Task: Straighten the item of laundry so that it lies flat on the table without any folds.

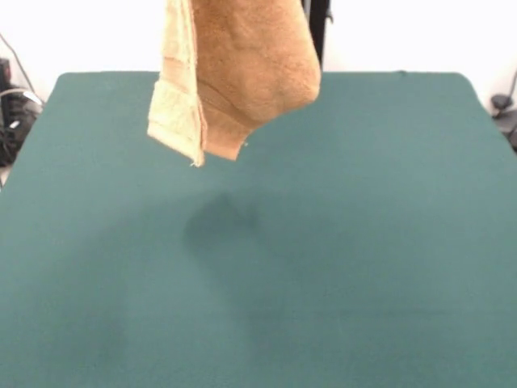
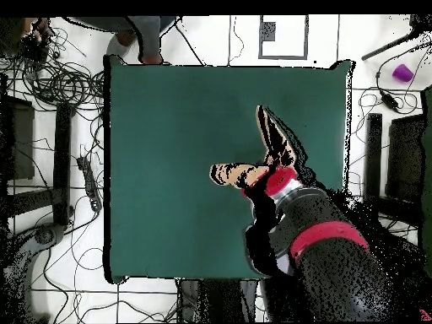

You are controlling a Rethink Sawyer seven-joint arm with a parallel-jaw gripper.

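Overhead view: red and black arm (image 2: 325, 245) reaches from the lower right over the right-hand part of the table (image 2: 169, 152), wrist toward the middle. Towel (image 2: 274, 152) shows just beyond the wrist as narrow orange slivers, one running up-picture, one running left. Gripper itself is hidden under the wrist and cloth; cannot tell how the jaws stand.

Front view: towel hangs down from the top edge, left of centre, entirely off the table. Long axis near vertical. It is bunched and folded, not spread. Paler bordered edge strip (image 1: 174, 113) falls along the left side and ends in a low corner; a second corner points down just beside it. Right side bulges into a rounded fold. Soft shadow (image 1: 218, 222) lies on the green top below the cloth.

Cables (image 2: 59, 84) lie on the floor left of the table, a purple object (image 2: 402, 72) at upper right.
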